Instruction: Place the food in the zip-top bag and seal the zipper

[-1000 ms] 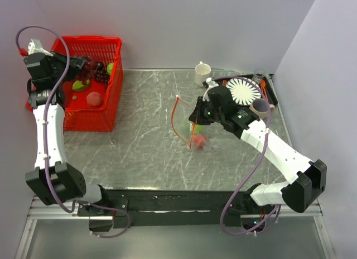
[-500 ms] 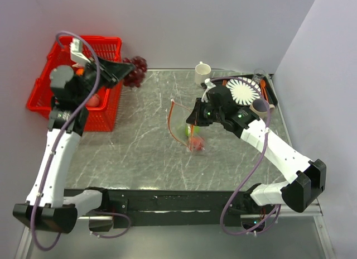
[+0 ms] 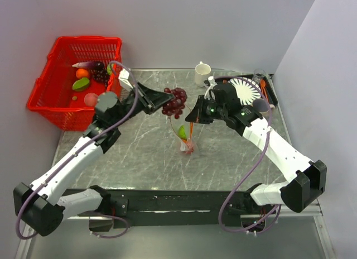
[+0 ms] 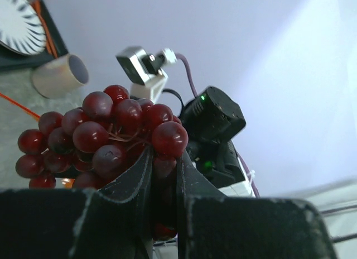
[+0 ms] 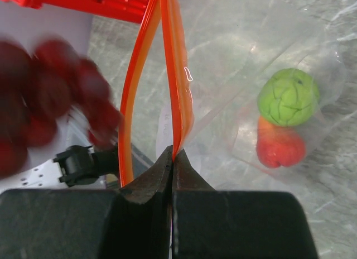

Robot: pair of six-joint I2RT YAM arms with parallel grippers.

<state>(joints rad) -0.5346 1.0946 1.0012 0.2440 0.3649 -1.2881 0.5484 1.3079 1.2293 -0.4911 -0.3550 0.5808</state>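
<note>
1. Top view: grey marbled worktop, pale walls round it. Red mesh basket at the far-left corner w/ fruit inside. White mug at the far edge, striped plate toward the far-right corner. L gripper is over the worktop's middle, clamped on a grape bunch. R gripper is just beside it, pinched shut on the top of the zip-top bag. The bag hangs down mid-worktop, slightly right of centre. Grapes are above & just left of its mouth.
2. L wrist: pale wall as bkgd. Fingers stand narrow, squeezing the bunch from below, and grapes bulge out over them. Black R wrist housing w/ green LED sits right behind. Beige cup at upper left.
3. R wrist: jaws closed tight on one side of the zipper. The other side bows away, so the mouth gapes. Green food & red food touch each other in the bag's bottom. Grapes are a blur at left.
</note>
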